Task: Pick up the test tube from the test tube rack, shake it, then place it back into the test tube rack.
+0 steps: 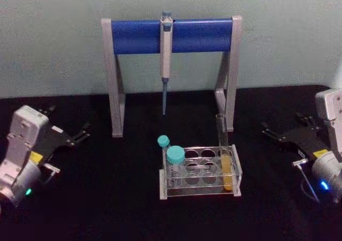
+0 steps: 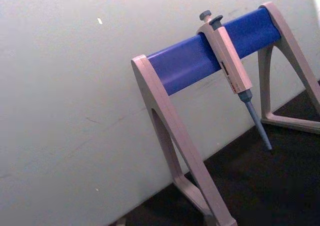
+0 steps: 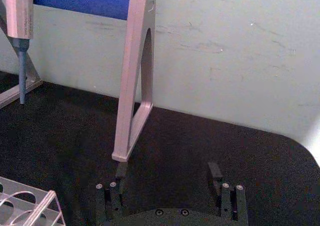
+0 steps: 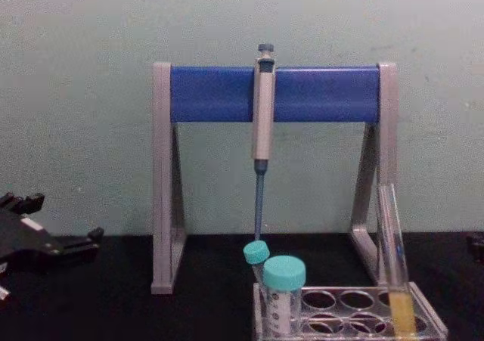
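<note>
Waiting wide of the low clear plastic rack [image 1: 200,172], the right tool [image 1: 280,135] sits spread, the left tool [image 1: 78,136] likewise. Best approach: level with the long clear glass tube of yellow liquid [image 1: 225,158], pinch its bare upper glass, lift straight.

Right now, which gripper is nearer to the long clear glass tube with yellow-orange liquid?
Right. The right gripper waits beside the glass tube; the left gripper sits far across the table.

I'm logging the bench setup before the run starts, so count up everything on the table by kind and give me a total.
Open glass test tube with yellow liquid: 1
Teal-capped tubes: 2
Clear test tube rack: 1
Pipette: 1
Grey-and-blue pipette stand: 1
Total: 6

The left gripper and right gripper rest open at the table's sides, not counted.
</note>
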`<state>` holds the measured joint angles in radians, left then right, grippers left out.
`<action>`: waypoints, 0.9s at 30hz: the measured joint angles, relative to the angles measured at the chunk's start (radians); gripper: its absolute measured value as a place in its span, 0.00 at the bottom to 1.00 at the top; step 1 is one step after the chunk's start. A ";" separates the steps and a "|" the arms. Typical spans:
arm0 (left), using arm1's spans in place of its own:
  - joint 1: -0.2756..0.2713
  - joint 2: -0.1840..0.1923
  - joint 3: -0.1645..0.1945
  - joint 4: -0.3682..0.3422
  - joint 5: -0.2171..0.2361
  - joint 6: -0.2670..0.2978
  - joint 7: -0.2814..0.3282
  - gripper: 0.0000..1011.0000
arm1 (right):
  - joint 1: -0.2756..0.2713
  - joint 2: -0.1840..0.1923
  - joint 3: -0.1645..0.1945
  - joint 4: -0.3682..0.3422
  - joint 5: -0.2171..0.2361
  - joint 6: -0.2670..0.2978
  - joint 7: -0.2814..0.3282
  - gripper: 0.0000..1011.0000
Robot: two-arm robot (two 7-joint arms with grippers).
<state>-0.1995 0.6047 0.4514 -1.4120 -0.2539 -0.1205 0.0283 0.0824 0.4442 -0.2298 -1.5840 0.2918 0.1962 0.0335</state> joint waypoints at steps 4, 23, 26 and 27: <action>0.000 0.000 0.000 0.000 0.000 0.000 0.000 0.99 | 0.000 0.000 0.000 0.000 0.000 0.000 0.000 0.99; 0.000 0.000 0.000 0.000 0.000 0.000 0.000 0.99 | 0.000 0.000 0.000 -0.001 0.000 -0.001 -0.001 0.99; 0.000 0.000 0.000 0.000 0.000 0.000 0.000 0.99 | 0.000 0.000 0.000 -0.001 0.000 -0.001 -0.001 0.99; 0.000 0.000 0.000 0.000 0.000 0.000 0.000 0.99 | 0.000 0.000 0.000 -0.001 0.000 -0.001 -0.001 0.99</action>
<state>-0.1995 0.6047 0.4514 -1.4119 -0.2539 -0.1206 0.0283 0.0824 0.4445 -0.2297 -1.5849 0.2919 0.1952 0.0327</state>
